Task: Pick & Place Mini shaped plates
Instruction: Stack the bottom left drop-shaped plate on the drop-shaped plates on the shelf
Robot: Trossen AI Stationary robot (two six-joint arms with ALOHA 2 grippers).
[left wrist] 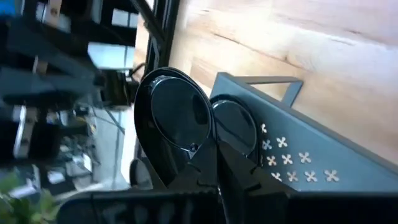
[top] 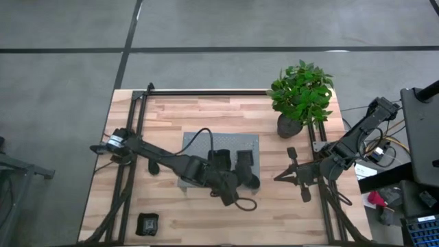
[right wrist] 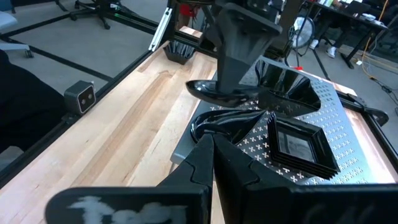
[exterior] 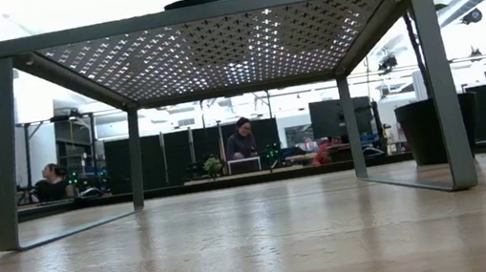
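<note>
My left gripper (top: pixel 239 180) is shut on a glossy black teardrop plate (left wrist: pixel 174 115), also seen in the right wrist view (right wrist: pixel 214 90). It holds the plate over the near right corner of the grey perforated tray (top: pixel 199 140). More teardrop plates (right wrist: pixel 224 127) lie stacked on that corner. Wavy-edged plates (right wrist: pixel 286 87) and square plates (right wrist: pixel 298 146) lie in stacks on the tray top. My right gripper (top: pixel 278 178) is shut and empty, to the right of the tray. My left gripper pinches the teardrop plate's narrow end (left wrist: pixel 196 148) between its two fingers. The fingers (right wrist: pixel 239 74) come from above, slanting down. The plate sits about level and lifted clear, just above the teardrop stack on the tray's corner.
A potted green plant (top: pixel 300 96) stands at the far right. A small camera box (top: pixel 147 223) sits near the middle of the table's near edge. The tray stands raised on legs (exterior: pixel 4 152). Bare wood lies along the near edge (top: pixel 206 219).
</note>
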